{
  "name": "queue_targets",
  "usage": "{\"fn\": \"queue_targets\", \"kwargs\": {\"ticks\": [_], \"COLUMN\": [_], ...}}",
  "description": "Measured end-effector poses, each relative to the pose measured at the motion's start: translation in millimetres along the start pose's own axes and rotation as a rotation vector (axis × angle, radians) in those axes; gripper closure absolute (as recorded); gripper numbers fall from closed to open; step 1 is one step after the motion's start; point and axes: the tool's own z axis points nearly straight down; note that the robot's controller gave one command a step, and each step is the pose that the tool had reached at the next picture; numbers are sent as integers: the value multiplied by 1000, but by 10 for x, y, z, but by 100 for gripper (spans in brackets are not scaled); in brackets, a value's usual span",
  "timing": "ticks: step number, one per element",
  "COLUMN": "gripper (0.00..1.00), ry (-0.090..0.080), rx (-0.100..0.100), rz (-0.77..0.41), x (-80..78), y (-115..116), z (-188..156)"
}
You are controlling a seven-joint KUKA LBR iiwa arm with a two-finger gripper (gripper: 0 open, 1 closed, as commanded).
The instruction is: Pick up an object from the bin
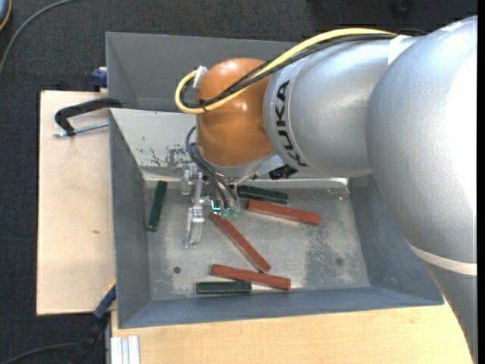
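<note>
- Red stick [242, 245]: lies flat and diagonal near the middle of the bin floor. Its upper end is just right of the gripper and its lower end points to the near right.
- Gripper [192, 233]: hangs low over bare floor, between the red stick and the green stick [155, 205]. Nothing is seen held in it. Whether it is open or closed cannot be told, nor whether it touches the floor or the red stick's upper end.
- Green stick: dark, lying near the left wall, almost parallel to it and well apart from the gripper.
- Upper red stick [282, 214]: lies right of the gripper, slightly tilted, below the upper green stick [264, 196], which lies close under the arm.
- Lower red stick [251, 277]: lies near the front wall, with the lower green stick [223, 287] just beside it on the near side. Whether the two touch cannot be told.
- Wrist: it carries an orange cover [231, 112], with a yellow cable [303, 48] looped over it.
- Arm [379, 105]: silver, marked KUKA, entering from the right and covering the bin's rear right part.
- Bin [333, 256]: grey metal with sloping walls. The floor is dull and speckled, and there are scratch marks on the back wall.
- Surroundings: dark floor [53, 44] around the bin, with a thin cable [45, 6] curving across it at the upper left.
</note>
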Motion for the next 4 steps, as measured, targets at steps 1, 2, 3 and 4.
{"fn": "queue_targets", "kwargs": {"ticks": [1, 2, 3, 4], "gripper": [0, 0, 0, 100], "ry": [-2, -7, -14, -12], "rx": [3, 1, 1, -2], "rz": [140, 39, 188, 182], "x": [-236, -179, -291, -289], "y": [-808, -1336, -2259, -2213], "z": [747, 708, 701, 700]}}
